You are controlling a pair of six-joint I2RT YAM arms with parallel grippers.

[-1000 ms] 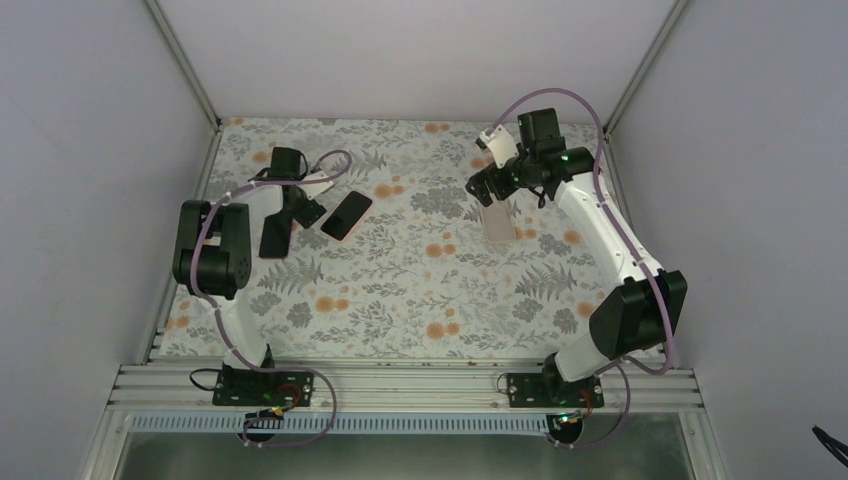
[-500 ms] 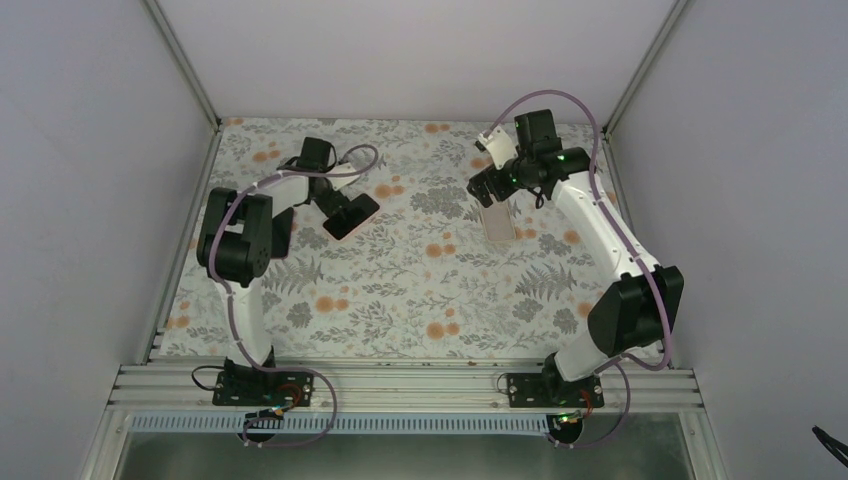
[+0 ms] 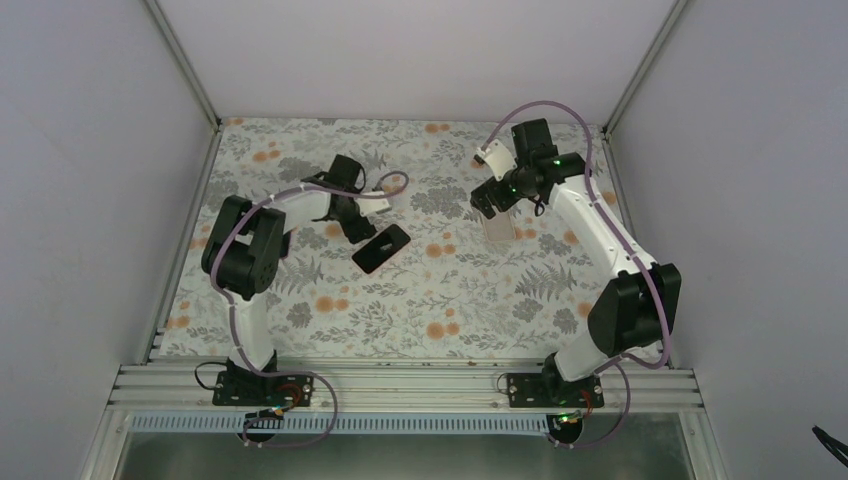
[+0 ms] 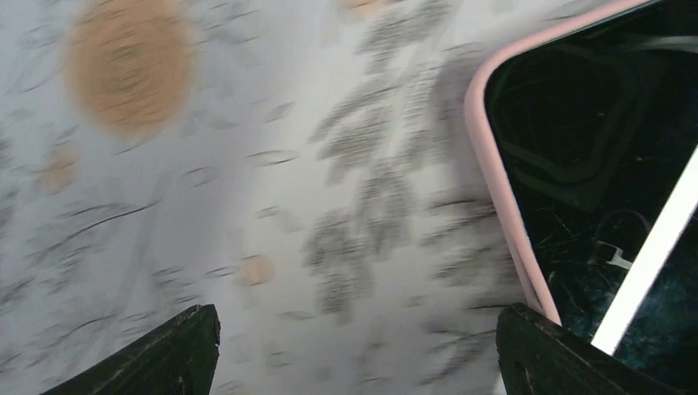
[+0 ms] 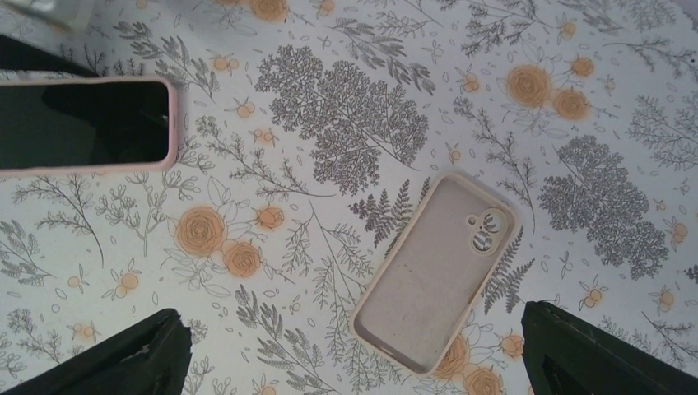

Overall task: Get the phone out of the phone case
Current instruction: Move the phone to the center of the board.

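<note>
The phone [image 3: 381,248], black with a glossy screen, lies on the floral mat inside a pink case whose rim [image 4: 502,206] shows round it. It also shows in the right wrist view [image 5: 82,123]. My left gripper [image 3: 354,222] is open and low over the mat just left of it [image 4: 358,354]. Its right fingertip [image 4: 560,354] is at the case's edge. An empty pale pink case [image 5: 436,271] with a camera cutout lies open side up at the right [image 3: 497,227]. My right gripper [image 3: 490,200] is open and empty above it [image 5: 354,354].
The floral mat [image 3: 440,300] covers the table between grey walls. A metal rail [image 3: 400,385] runs along the near edge. The left arm's elbow [image 3: 245,250] stands over the mat's left side and hides what lies there.
My left gripper has swung to the right, and the cased phone has slid right and nearer with it. The right gripper has shifted slightly over the empty case.
</note>
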